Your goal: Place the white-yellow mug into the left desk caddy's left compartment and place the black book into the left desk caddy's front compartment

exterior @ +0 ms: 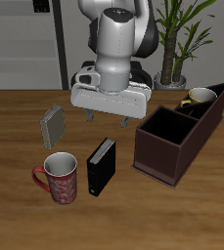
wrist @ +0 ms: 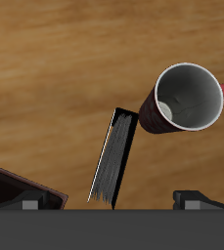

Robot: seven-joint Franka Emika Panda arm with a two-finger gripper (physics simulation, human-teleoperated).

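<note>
The black book [exterior: 101, 168] stands upright on the table near the front edge, beside the red patterned mug [exterior: 58, 178]. The left desk caddy [exterior: 164, 156] is a dark maroon box beside the book. The white-yellow mug [exterior: 201, 97] sits inside the caddy's section farthest from the table's front edge. My gripper [exterior: 109, 120] hangs open and empty above the table, behind the black book. In the wrist view the black book [wrist: 113, 156] lies straight below my gripper [wrist: 113, 202], with a corner of the caddy [wrist: 21, 187] beside it.
A smaller grey book [exterior: 53, 125] stands farther back, behind the red mug, which also shows in the wrist view [wrist: 187, 98]. A potted plant [exterior: 177, 44] stands at the back of the table.
</note>
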